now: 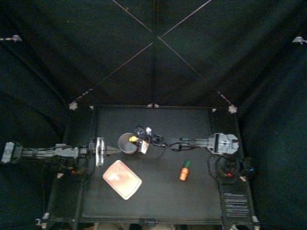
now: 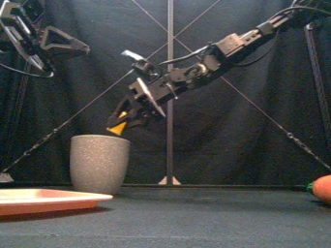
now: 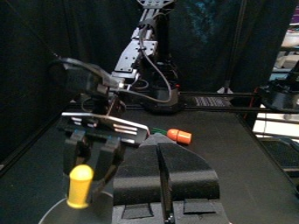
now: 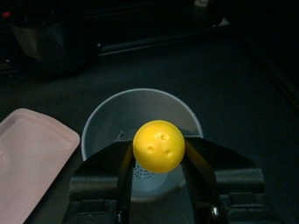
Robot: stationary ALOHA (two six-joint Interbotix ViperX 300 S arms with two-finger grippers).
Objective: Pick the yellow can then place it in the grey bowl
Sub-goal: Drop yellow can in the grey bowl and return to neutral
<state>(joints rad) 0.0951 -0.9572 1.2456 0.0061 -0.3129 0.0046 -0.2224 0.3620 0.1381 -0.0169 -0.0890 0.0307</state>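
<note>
Right wrist view: right gripper (image 4: 158,164) fingers clamped on yellow can (image 4: 158,144), held above grey bowl (image 4: 107,115) mouth. Recommended: lower centred, clear of rim, then release. Left gripper (image 3: 163,171) rested at bench (image 1: 162,202) left, fingers together.

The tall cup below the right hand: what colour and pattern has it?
The tall cup is grey, finely speckled; best in the front view.
</note>
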